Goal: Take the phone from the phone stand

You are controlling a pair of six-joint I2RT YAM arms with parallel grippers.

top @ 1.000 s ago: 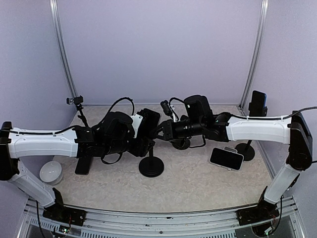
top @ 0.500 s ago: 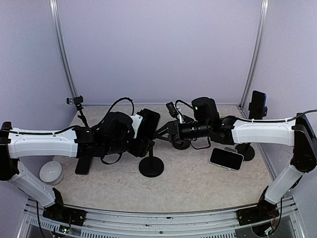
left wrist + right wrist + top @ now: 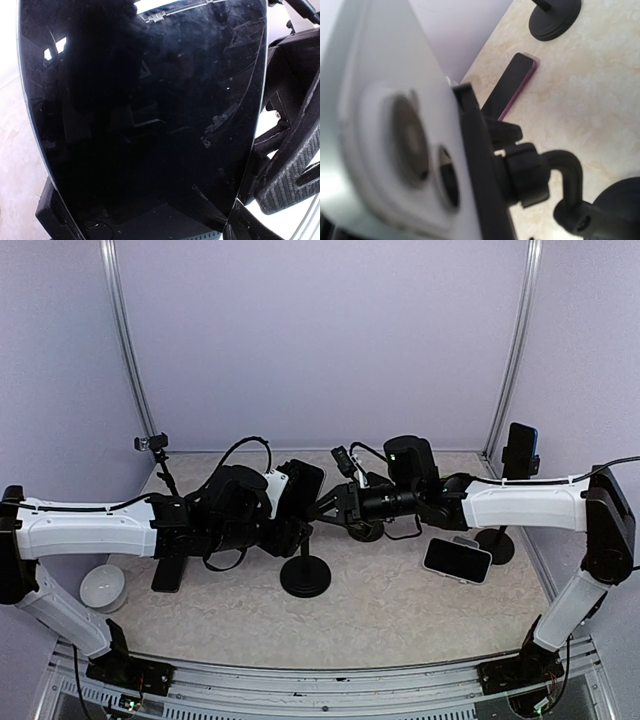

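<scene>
The phone (image 3: 301, 486) stands upright in the clamp of the phone stand (image 3: 305, 577) at mid-table. Its black screen (image 3: 145, 110) fills the left wrist view. My left gripper (image 3: 290, 508) is shut on the phone, a finger at each lower edge (image 3: 50, 212). My right gripper (image 3: 330, 505) is just behind the phone with its fingers parted, holding nothing. The right wrist view shows the phone's pale back with two lenses (image 3: 385, 125), pressed against the stand's black clamp and its ball joint (image 3: 525, 175).
A second stand (image 3: 496, 544) at the right holds another phone (image 3: 521, 450). One phone (image 3: 457, 560) lies flat right of centre and a dark one (image 3: 167, 572) at the left. A white round object (image 3: 103, 588), a small camera tripod (image 3: 153, 445) and another stand base (image 3: 365, 531) are nearby.
My right arm has hardly moved and is still by the stand. The left arm and the phone have not moved.
</scene>
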